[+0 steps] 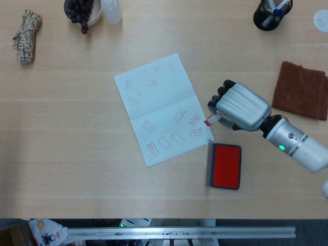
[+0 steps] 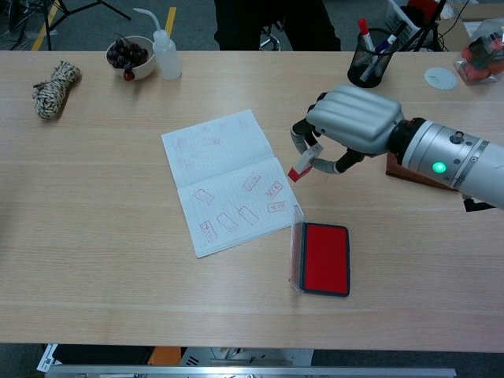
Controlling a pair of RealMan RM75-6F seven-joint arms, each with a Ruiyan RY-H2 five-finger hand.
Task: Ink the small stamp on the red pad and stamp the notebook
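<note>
Fingers (image 2: 303, 135) of the right hand (image 2: 346, 122) curl around the small, slim, red-tipped stamp (image 2: 303, 163), pinching its upper shank while the inked end hangs just off the right edge of the open lined paper notebook (image 2: 224, 177) on the pale wooden bench (image 2: 94, 236). Light, rigid and probably slick, the stamp likely suits this high pinch. The open red ink pad (image 2: 324, 258) lies near, toward the bench's front edge.

One open notebook (image 1: 160, 107) mid-surface, one small stamp (image 1: 209, 121) just right of it, one red ink pad (image 1: 225, 166) below-right of it, one brown cloth (image 1: 301, 90) far right, one rope bundle (image 1: 25, 36), one bowl (image 1: 82, 11), one squeeze bottle (image 1: 111, 10) up-left, one pen cup (image 1: 270, 13) up-right
</note>
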